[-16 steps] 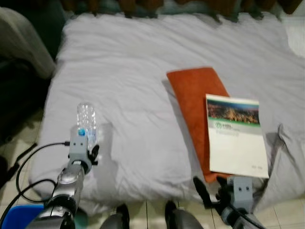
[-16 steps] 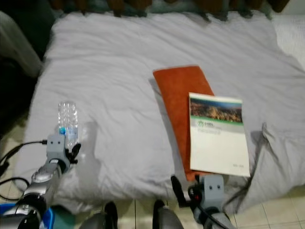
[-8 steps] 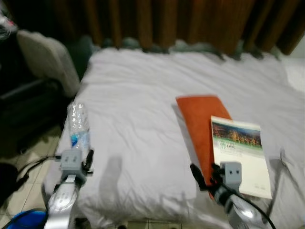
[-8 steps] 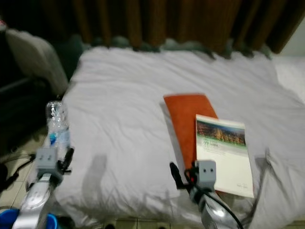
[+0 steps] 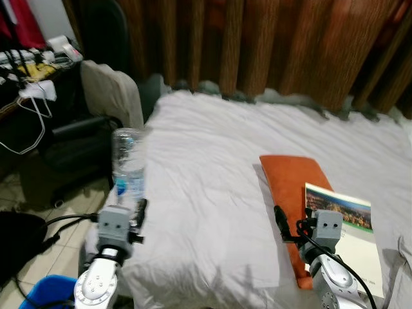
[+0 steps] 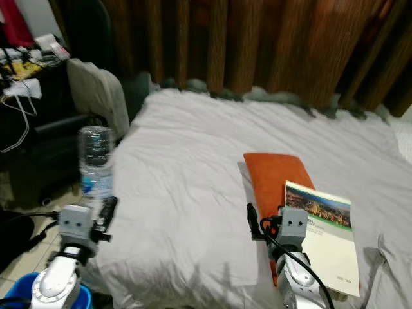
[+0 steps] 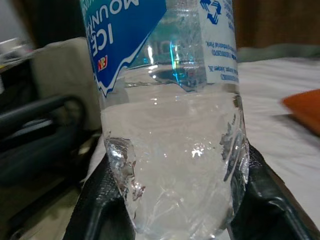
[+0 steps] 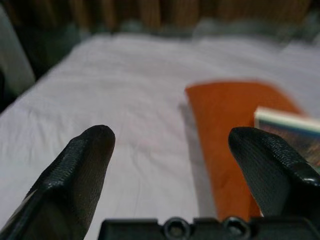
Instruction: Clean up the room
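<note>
Two claws up: the left gripper (image 5: 132, 212) clamps the water bottle (image 5: 127, 165) upside down, off the bed's (image 5: 212, 161) left edge; the right gripper (image 8: 172, 150), fingers spread and empty, sits nearer the booklet (image 5: 344, 238).

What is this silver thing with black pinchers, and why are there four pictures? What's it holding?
That is a walking robot tidying a bedroom. It has two silver arms, and each ends in a hand with two long black fingers. Two pictures come from the cameras in its head, like two eyes looking down at a bed with a white sheet. The other two come from small cameras on its wrists, looking along the fingers.

The left hand is squeezing a clear plastic water bottle with a blue label, holding it upside down near the bed's edge. In the left wrist picture you see the bottle up close between the fingers.

The right hand is open and holds nothing. It hovers over the bed by an orange cloth. A booklet with a photo on its cover lies partly on that cloth.
</note>
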Controlling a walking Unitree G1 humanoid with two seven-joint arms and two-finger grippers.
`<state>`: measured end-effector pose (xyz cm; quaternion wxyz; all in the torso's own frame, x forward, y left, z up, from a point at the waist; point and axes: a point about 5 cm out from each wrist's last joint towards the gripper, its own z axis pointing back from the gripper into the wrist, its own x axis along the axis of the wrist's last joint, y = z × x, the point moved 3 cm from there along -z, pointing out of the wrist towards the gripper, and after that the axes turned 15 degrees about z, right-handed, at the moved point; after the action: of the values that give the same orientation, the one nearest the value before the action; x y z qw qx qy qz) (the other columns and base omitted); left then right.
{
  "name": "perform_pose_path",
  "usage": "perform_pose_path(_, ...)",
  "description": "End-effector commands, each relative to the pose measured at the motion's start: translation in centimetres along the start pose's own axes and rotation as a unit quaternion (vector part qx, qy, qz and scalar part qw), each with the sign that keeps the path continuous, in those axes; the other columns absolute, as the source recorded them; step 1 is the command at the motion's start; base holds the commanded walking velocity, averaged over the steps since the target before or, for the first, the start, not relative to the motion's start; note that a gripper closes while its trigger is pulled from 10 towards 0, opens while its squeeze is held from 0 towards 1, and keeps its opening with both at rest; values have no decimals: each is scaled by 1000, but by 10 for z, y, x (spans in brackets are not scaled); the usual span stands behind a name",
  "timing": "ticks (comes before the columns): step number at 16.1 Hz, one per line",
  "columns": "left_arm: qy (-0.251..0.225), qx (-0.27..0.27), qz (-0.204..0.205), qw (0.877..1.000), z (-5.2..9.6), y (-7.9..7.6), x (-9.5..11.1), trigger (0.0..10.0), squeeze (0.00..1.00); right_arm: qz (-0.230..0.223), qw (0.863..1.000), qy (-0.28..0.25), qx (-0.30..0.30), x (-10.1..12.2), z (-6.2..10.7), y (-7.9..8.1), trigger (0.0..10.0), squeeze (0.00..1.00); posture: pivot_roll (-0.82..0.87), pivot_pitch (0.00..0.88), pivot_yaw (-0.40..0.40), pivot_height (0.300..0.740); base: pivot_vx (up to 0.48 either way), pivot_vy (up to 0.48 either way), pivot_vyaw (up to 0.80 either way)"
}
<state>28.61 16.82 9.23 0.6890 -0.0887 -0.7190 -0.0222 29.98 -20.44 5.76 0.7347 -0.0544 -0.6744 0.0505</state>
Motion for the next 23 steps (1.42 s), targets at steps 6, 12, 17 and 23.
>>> perform_pose_path(6, 77, 50, -15, 996, -18, 9, -25, 10000, 0, -17, 999, 37, 35, -25, 6, 15, 10000, 0, 114, 0, -42, 740, 0, 0, 731)
perform_pose_path(12, 122, 57, -32, 990, -15, 2, -47, 10000, 0, -25, 997, 31, 72, -23, 0, 23, 10000, 0, 76, 0, -21, 740, 0, 0, 594)
perform_pose_path(17, 144, 49, -29, 988, -31, 14, -51, 10000, 0, -14, 993, 29, 112, -25, -2, 40, 10000, 0, 89, 0, -33, 740, 64, 0, 428)
perform_pose_path(23, 163, 73, -1, 984, -37, 20, -61, 10000, 0, -7, 990, 21, 137, -23, -3, 48, 10000, 0, 75, 0, -30, 740, 395, 0, 213)
